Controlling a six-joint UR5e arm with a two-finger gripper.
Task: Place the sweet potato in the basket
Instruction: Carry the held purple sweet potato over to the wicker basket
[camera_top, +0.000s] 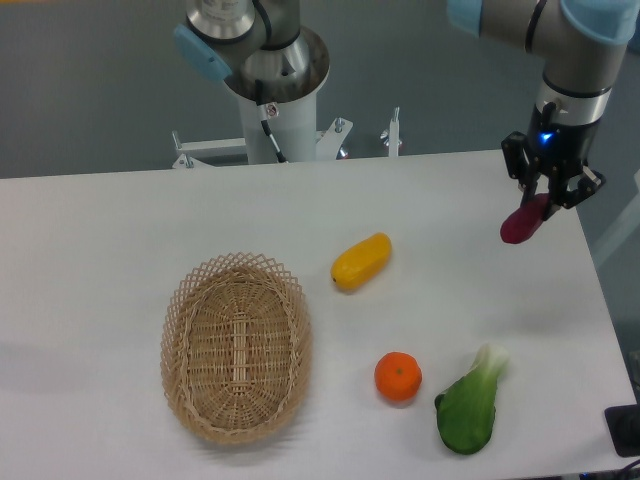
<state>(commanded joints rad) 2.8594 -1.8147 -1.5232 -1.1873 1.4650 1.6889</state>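
Gripper (547, 196) pinching sweet potato (524, 223) by its upper end, tuber tilted, above table's (120, 230) right edge, basket (237, 346) well apart

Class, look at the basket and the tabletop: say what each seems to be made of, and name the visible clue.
The basket: looks like woven wicker or rattan, tan and matte; the clue is the interlaced strands and open lattice rim. The tabletop: a smooth white surface, probably laminate or painted board; it looks even and shows no grain, though the exact material is unclear.
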